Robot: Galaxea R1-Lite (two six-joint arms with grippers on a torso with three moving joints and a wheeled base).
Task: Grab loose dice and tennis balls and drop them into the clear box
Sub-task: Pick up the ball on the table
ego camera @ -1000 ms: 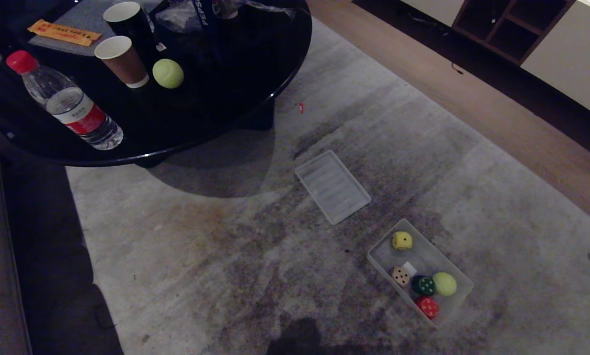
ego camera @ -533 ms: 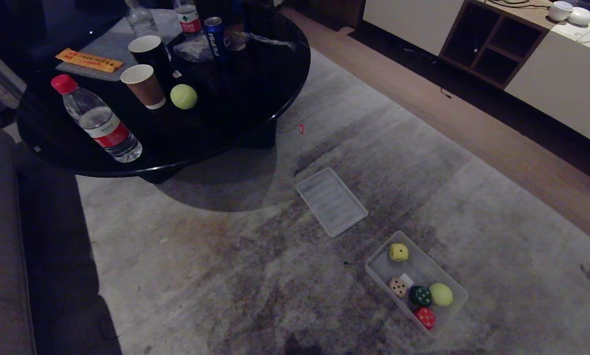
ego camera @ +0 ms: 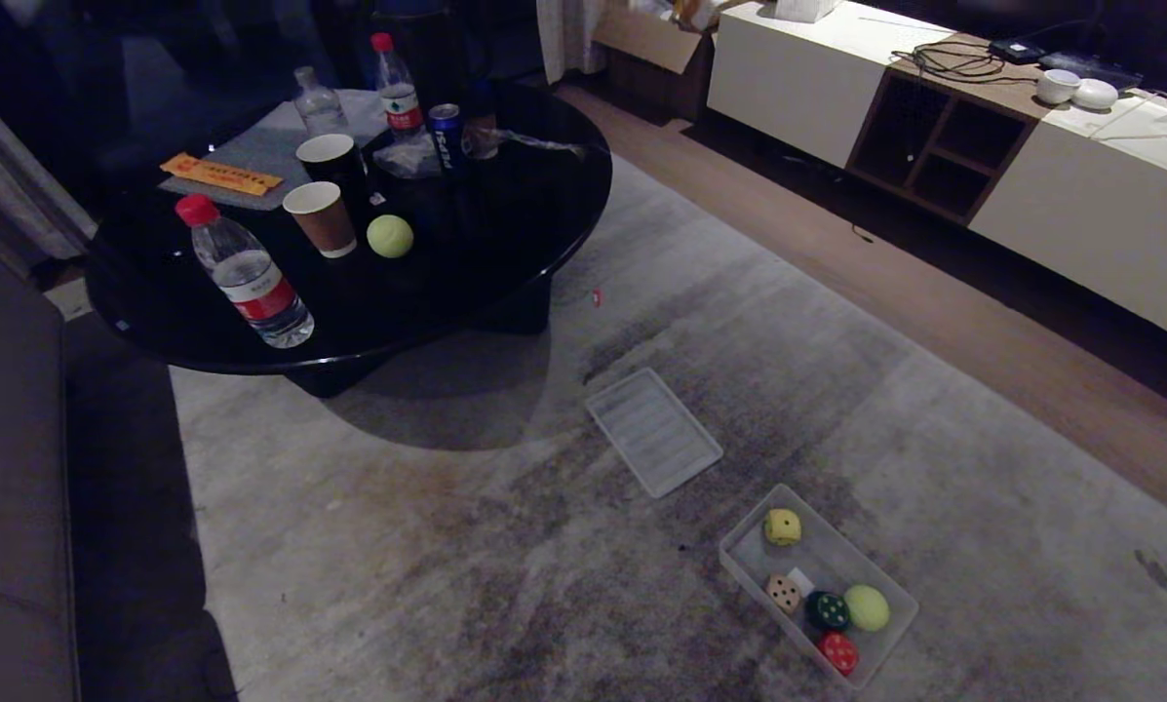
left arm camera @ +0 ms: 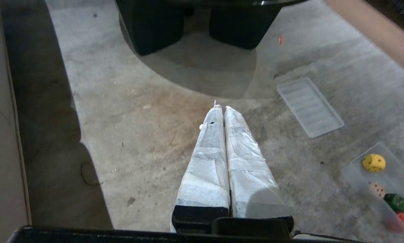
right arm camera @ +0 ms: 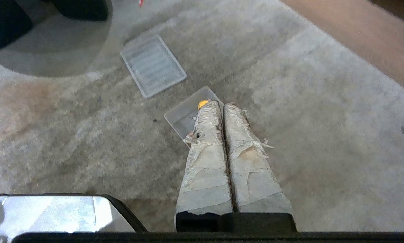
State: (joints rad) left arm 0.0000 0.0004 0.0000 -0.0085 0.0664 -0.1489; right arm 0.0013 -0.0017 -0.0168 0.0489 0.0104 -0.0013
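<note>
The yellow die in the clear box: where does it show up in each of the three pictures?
Head view: the yellow die is lower right, at the clear box's far end.
Left wrist view: right edge.
Right wrist view: only a sliver, beside the right gripper.
Shared landmark: the ribbed lid.

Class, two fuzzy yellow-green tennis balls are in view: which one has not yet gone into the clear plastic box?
The tennis ball on the black round table, beside the brown paper cup; the other lies in the box.
</note>
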